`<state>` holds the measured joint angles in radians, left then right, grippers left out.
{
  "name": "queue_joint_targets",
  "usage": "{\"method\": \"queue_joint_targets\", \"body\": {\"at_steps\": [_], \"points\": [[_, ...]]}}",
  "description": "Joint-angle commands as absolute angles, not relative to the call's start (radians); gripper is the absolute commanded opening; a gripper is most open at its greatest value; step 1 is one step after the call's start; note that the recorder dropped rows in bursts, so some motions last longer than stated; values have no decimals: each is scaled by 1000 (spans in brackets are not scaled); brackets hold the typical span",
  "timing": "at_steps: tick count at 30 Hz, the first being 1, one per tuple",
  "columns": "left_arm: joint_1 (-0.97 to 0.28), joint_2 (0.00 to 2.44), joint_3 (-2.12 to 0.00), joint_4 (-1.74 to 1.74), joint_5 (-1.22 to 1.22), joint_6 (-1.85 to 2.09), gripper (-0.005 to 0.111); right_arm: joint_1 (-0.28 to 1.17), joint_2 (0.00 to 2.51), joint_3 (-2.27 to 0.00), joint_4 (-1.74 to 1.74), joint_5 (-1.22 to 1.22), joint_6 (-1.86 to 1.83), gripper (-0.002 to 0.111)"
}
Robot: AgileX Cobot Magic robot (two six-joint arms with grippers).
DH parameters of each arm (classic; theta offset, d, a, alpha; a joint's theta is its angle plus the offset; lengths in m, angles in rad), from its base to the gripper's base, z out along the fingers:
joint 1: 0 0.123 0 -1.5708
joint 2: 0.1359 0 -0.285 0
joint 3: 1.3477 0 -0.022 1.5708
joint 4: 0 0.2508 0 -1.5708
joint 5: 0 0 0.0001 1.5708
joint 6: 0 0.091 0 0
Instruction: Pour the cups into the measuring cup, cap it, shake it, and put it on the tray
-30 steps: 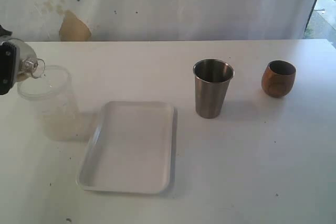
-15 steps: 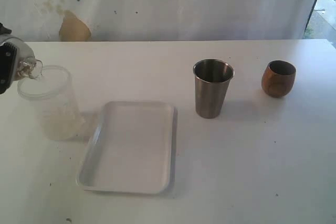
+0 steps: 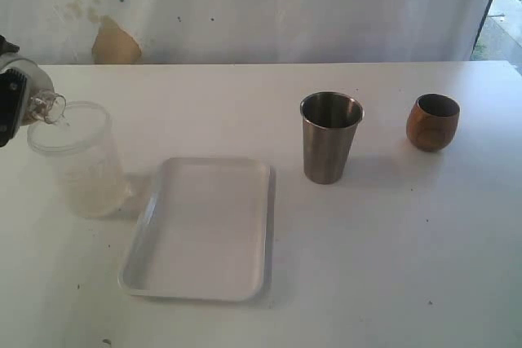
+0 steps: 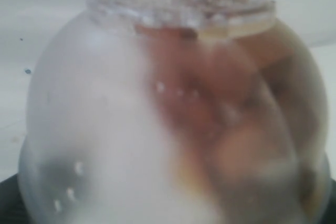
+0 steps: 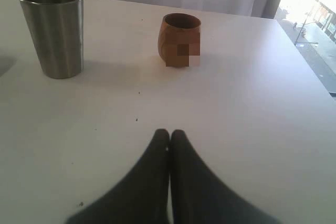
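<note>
Fingers on the left (image 3: 8, 116) grip a cloudy jar (image 3: 34, 97), tipped at the measuring cup (image 3: 81, 173) rim, far left; right fingers (image 5: 157, 156) rest pressed together, empty.

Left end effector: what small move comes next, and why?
Probably nudge the left end effector slightly inward over the measuring cup: the tilted frosted container it grips has its neck only at the cup's rim, not above the opening.
</note>
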<state>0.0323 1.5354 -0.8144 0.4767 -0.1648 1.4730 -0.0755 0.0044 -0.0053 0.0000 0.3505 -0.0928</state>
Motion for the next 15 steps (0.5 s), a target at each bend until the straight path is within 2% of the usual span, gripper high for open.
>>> {"method": "queue_joint_targets", "body": {"at_steps": [1,15], "points": [[38,1525,-828,444,-213,1455,0,-82,0,0,0,351,-98,0],[35,1525,-849,444,-252,1548,0,-82,0,0,0,351,-98,0]]}}
